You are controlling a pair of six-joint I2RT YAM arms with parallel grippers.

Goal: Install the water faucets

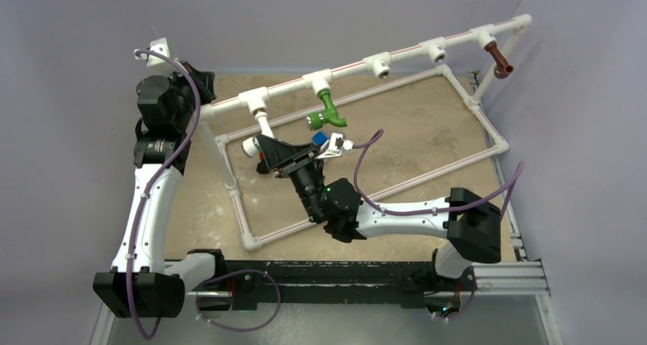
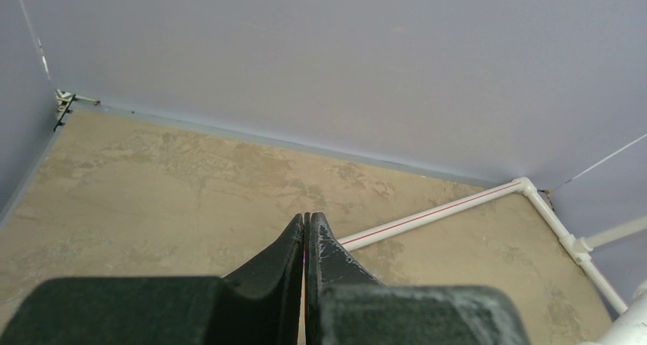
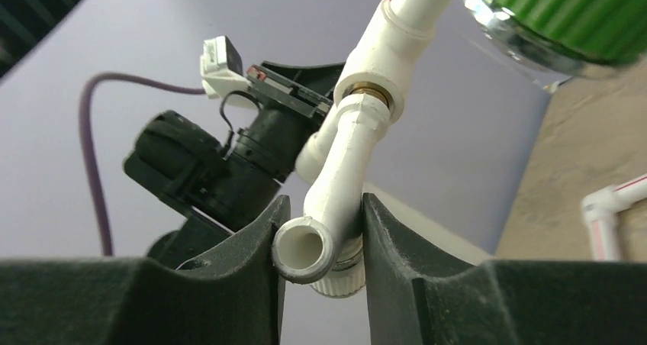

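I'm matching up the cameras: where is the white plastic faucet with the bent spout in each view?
Top external: white plastic faucet, left of centre.
Left wrist: not in it.
Right wrist: centre, between the right tool fingers.
Shared landmark: red-striped white pipe frame.

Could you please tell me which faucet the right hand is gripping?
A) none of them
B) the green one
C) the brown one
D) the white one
D: the right wrist view shows the right hand closed on the white faucet, while the green faucet and brown faucet hang on the pipe frame apart from it.
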